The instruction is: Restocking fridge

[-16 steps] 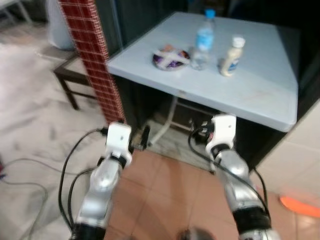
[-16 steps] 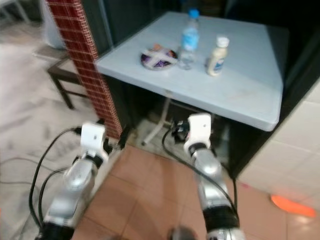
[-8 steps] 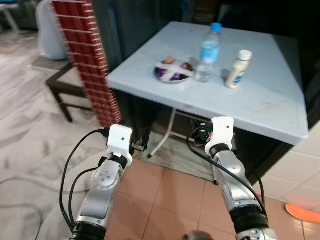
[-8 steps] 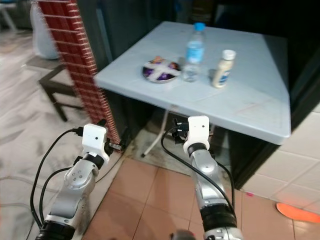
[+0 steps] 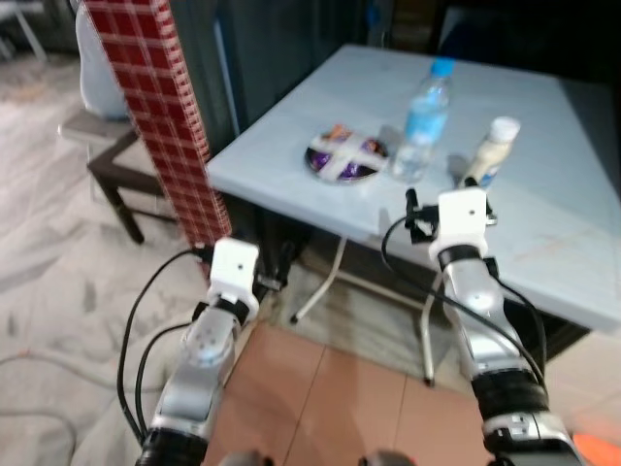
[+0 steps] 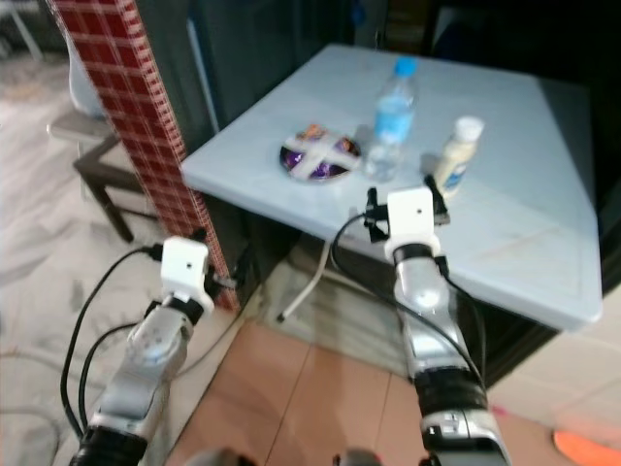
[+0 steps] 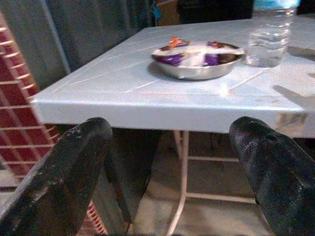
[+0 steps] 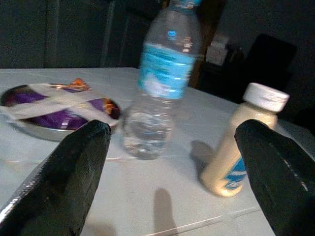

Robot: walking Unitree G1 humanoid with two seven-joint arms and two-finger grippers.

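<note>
Table [image 5: 543, 228] sits ahead of me. On it, L to R: bowl [image 5: 346, 159], water bottle [image 5: 423, 121], small bottle [image 5: 488, 155]; bowl nearest the front-left corner. Tiled pillar [image 5: 150, 116] stands left of table, bench [image 5: 107, 165] behind and left of the pillar. I've got the R gripper [image 8: 172, 162] over the table's front edge, L gripper [image 7: 172, 162] a little above edge level, short of it.

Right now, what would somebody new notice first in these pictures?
The pale blue table with three things near its front edge: a clear water bottle, a cream bottle to its right, and a metal bowl of purple packets to its left. The right tool is raised, open, toward the bottles.
</note>
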